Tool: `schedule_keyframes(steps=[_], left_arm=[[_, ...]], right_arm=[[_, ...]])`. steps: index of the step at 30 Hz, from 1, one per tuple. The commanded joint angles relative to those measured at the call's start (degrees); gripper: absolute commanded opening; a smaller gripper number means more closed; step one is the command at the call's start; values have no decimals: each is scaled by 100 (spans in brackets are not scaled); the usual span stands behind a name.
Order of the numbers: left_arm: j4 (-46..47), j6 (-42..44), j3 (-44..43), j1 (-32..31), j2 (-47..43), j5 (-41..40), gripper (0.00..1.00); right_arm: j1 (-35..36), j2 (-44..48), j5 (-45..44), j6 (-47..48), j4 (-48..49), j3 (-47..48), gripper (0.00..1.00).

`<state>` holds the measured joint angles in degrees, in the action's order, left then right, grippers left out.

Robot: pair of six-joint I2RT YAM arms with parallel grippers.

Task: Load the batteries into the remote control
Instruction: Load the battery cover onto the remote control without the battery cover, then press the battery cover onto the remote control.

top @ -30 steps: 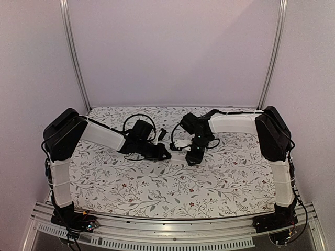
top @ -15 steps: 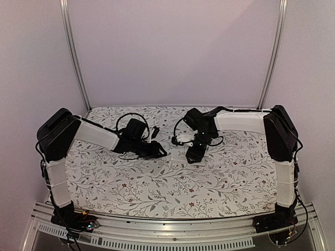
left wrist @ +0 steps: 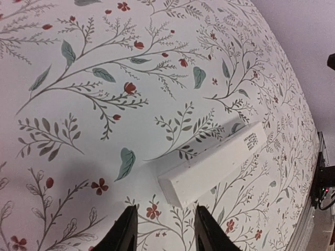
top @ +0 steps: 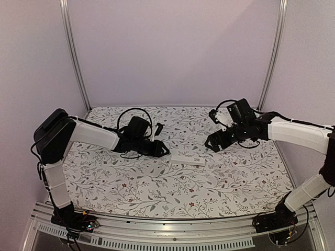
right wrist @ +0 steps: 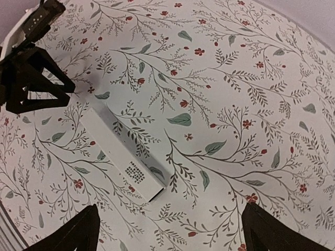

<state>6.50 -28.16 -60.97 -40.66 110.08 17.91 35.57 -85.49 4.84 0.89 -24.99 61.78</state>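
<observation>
Two arm bases sit on an aluminium rail (top: pixel 172 230) at the near edge, well to the near side of the remote control (top: pixel 187 159). From that rail a worktop (top: pixel 157 193) spreads back, covered in a white cloth printed with grey-green sprigs and small red flowers. The remote control lies flat on this cloth about mid-worktop, a slim white bar. The right wrist view shows a dark dotted patch near one end of it. Just off the remote's left end, the left pincer (top: pixel 162 150) hangs low, its tips apart with nothing between them. In the left wrist view those two dark tips frame the bar's nearer end without touching it. To the right of the remote and well clear of it, the right pincer (top: pixel 212 144) is raised above the cloth. Its fingers are spread wide and empty at the bottom corners of its own wrist view. Beyond the remote the cloth ends at a plain pale lilac wall (top: pixel 172 52), with two aluminium posts (top: pixel 73 57) rising from the back corners. Half a second ago the right pincer was down at the remote and hid part of it. It has since swung off to the right, leaving the whole bar showing, while the left arm has barely shifted.
</observation>
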Motion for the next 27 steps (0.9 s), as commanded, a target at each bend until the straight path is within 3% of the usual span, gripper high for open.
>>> schedule_keyframes(steps=[1, 5, 7, 9, 12, 15, 21, 24, 27], left_arm=[[-211, 537, -82, -221, -376, -632, 43], [-50, 639, 59, -266, -617, -994, 65], [293, 371, 220, -199, -707, -1132, 88], [441, 101, 262, -23, -733, -941, 99], [321, 205, 106, 193, -590, -34, 100], [-292, 560, -247, -113, -433, -634, 99], [-945, 649, -625, -487, -67, -1341, 65], [-1127, 691, -773, -607, 70, -1441, 55], [-1203, 743, -870, -705, 146, -1526, 52]], right_arm=[[-63, 805, -324, -1316, 852, -757, 99], [-290, 886, 84, -1543, 685, -977, 99], [-379, 733, 310, -1601, 582, -968, 99], [-477, 561, 442, -1766, 547, -957, 98], [-618, 227, 945, -2030, 658, -944, 93], [-632, 1, 1039, -2226, 769, -904, 92], [-631, -480, 1391, -2482, 877, -839, 81], [-631, -752, 1631, -2656, 993, -808, 75], [-639, -971, 1834, -2836, 1124, -791, 70]])
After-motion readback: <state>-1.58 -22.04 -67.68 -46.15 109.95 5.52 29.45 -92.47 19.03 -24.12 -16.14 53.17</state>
